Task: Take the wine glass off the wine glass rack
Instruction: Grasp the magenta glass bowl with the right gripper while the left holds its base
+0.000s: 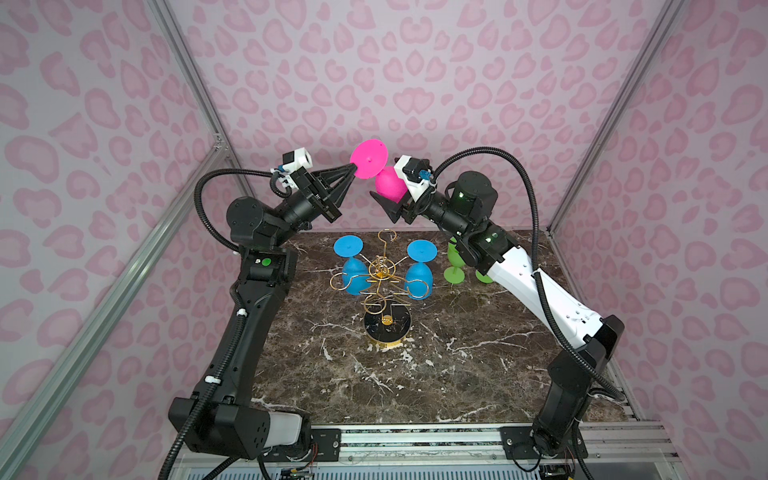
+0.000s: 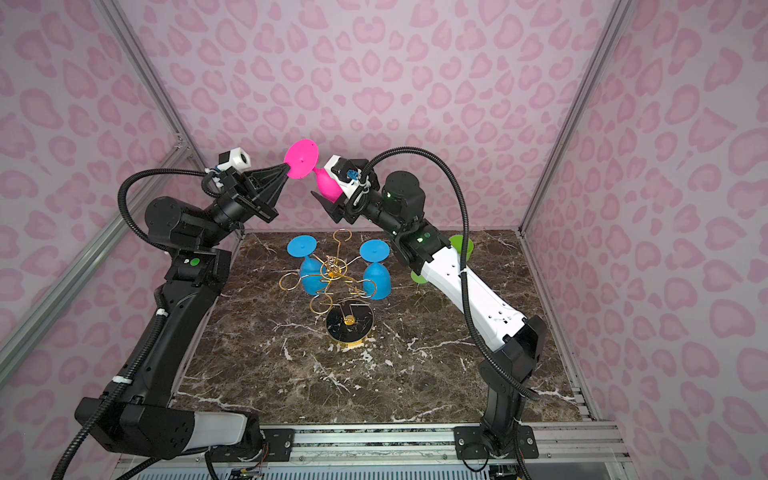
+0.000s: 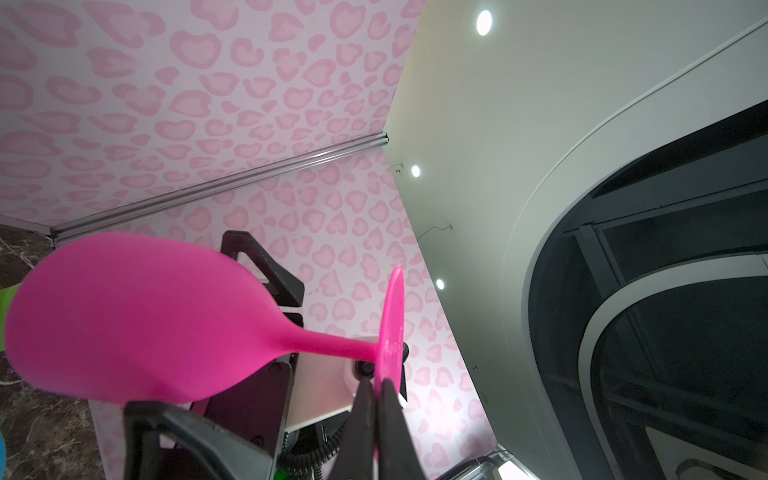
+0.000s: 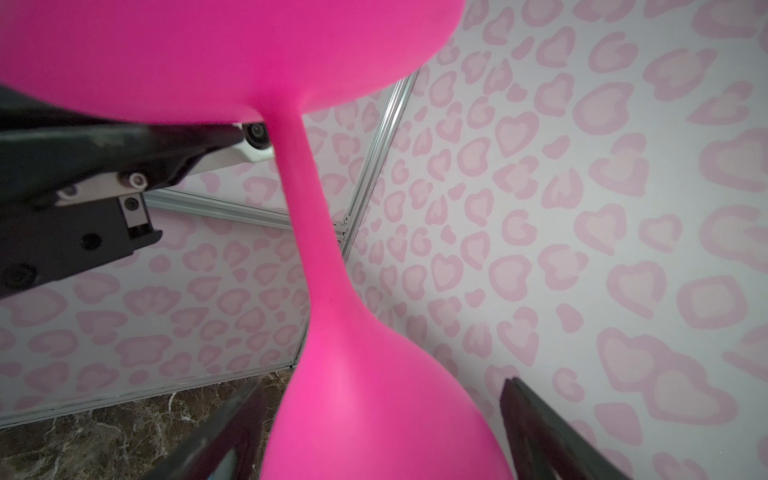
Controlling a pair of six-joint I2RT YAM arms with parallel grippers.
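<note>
A pink wine glass (image 1: 390,188) (image 2: 325,189) hangs in the air above the back of the table, clear of the gold wire wine glass rack (image 1: 384,275) (image 2: 332,272). My left gripper (image 1: 352,167) (image 2: 286,166) (image 3: 376,382) is shut on the rim of the glass's round foot. The right gripper (image 1: 386,196) (image 4: 380,395) is open, one finger on each side of the pink bowl (image 4: 374,415). A gap shows between the bowl and one finger (image 4: 523,409). In the left wrist view the pink glass (image 3: 145,320) lies sideways, stem towards my jaws.
Two blue glasses (image 1: 353,268) (image 1: 419,272) hang upside down on the rack's arms. The rack's black round base (image 1: 386,330) stands mid-table. Green glasses (image 1: 455,266) stand on the marble table (image 1: 436,374) at the right, partly hidden by the right arm. Pink patterned walls enclose three sides.
</note>
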